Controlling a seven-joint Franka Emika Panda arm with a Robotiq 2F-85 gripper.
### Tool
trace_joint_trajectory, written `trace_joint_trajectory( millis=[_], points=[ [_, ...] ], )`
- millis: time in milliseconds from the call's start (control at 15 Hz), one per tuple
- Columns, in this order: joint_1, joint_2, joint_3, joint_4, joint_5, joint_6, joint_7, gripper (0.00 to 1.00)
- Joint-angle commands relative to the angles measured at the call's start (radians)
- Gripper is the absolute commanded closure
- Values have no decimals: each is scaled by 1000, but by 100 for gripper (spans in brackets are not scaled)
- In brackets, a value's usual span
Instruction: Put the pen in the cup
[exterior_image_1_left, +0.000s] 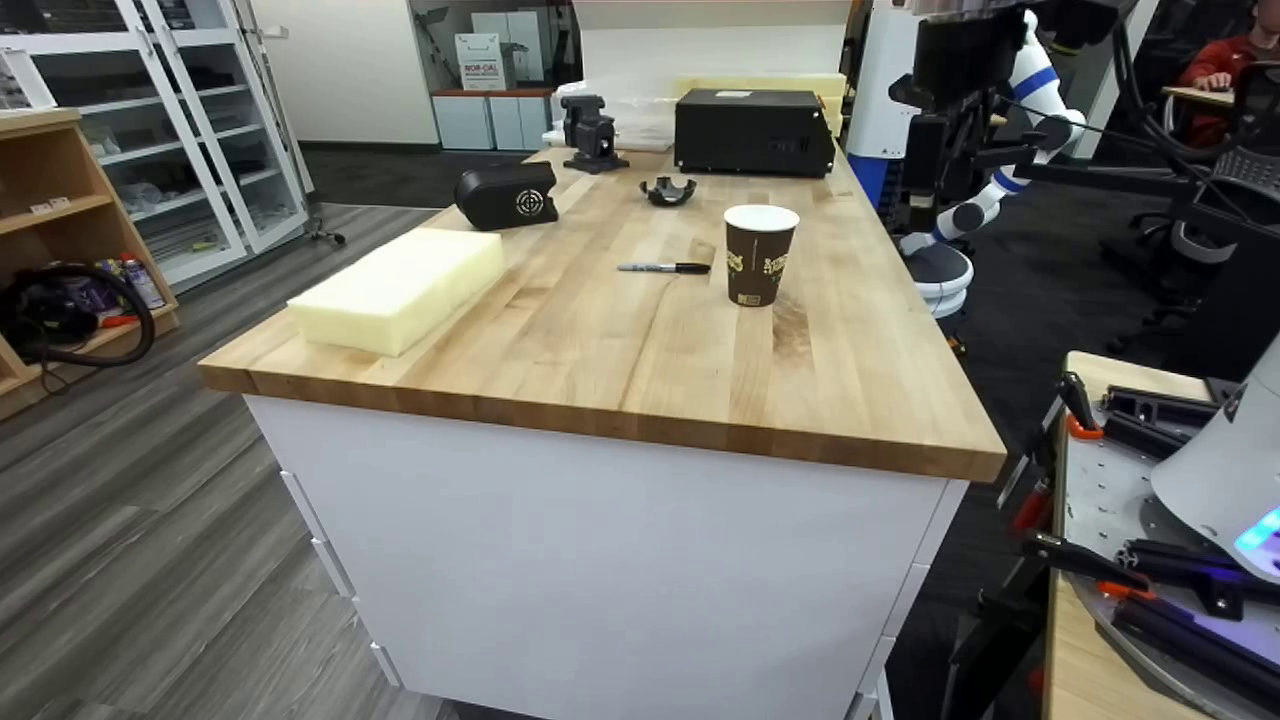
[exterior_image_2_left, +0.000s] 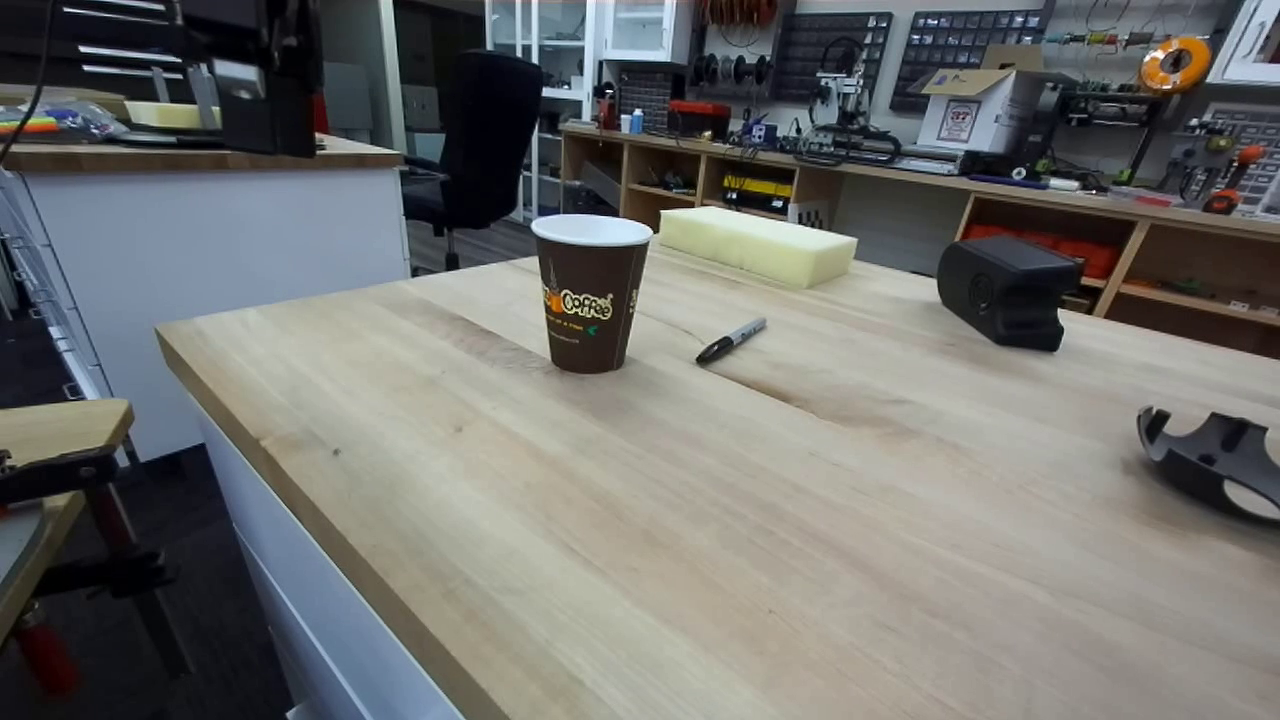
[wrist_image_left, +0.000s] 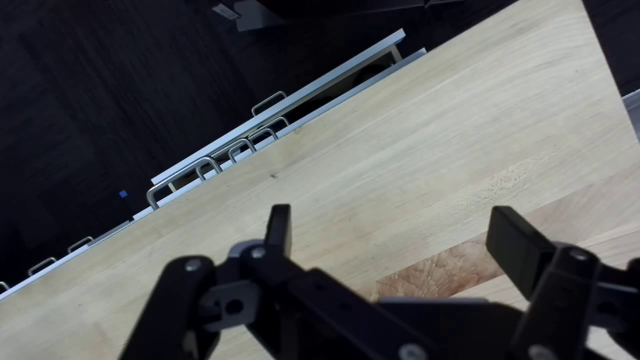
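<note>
The pen (exterior_image_1_left: 665, 268) is a slim marker with a grey barrel and a black cap. It lies flat on the wooden table, a little apart from the cup, with its cap end nearer the cup; it also shows in an exterior view (exterior_image_2_left: 731, 341). The dark brown paper cup (exterior_image_1_left: 757, 262) with a white rim stands upright; it also shows in an exterior view (exterior_image_2_left: 592, 310). My gripper (wrist_image_left: 390, 220) is open with nothing between its fingers, high above the table's edge. In an exterior view the gripper (exterior_image_1_left: 925, 185) hangs at the upper right. The wrist view shows neither pen nor cup.
A yellow foam block (exterior_image_1_left: 400, 288) lies on the table (exterior_image_1_left: 600, 370). A black rounded device (exterior_image_1_left: 507, 196), a black curved bracket (exterior_image_1_left: 667, 191), a black stand (exterior_image_1_left: 592, 135) and a large black box (exterior_image_1_left: 755, 132) stand farther back. Drawers with metal handles (wrist_image_left: 270, 100) stick out beside the table edge.
</note>
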Motion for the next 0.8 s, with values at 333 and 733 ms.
trace_joint_trajectory(
  millis=[333, 733],
  points=[
    [-15, -9, 1, 16, -96, -28, 12, 0],
    [-23, 27, -9, 78, -283, -44, -57, 0]
  ],
)
